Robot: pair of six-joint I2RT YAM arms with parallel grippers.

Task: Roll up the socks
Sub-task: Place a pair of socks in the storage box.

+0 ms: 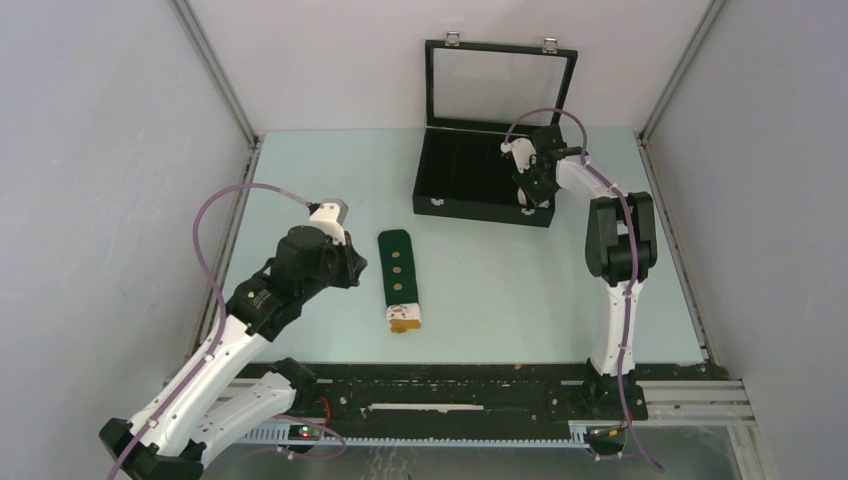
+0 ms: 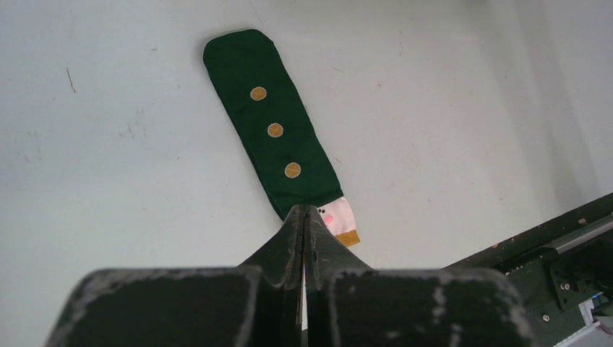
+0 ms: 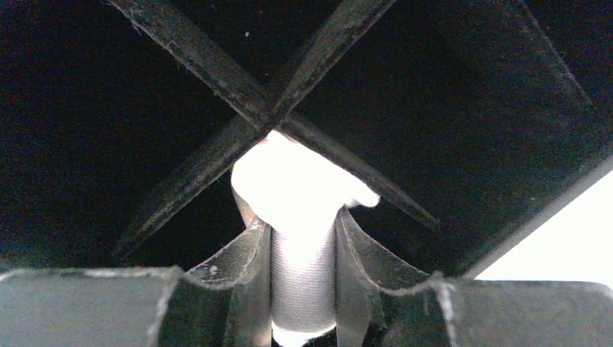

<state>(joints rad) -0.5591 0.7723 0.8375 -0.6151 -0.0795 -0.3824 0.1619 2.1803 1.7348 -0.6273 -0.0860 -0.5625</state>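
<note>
Right gripper (image 3: 302, 230), out over the far side of the table (image 1: 520, 290), hung in the open black box (image 1: 465, 185), clamped on the white sock (image 3: 296, 181) above its dividers (image 3: 217, 79). Left gripper (image 2: 303, 220) had its fingers (image 2: 285, 246) pressed together by the near, white-orange end of the green sock (image 1: 397, 270), which lay flat left of centre

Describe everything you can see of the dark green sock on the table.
The dark green sock lies flat and unrolled on the pale table, a long fabric strip with a rounded far end. Three tan dots run along its middle. Its near end is white with small pink and black marks and an orange-tan band at the tip. It points roughly away from the arm bases. The shut left gripper sits by the white end; contact cannot be told.
</note>
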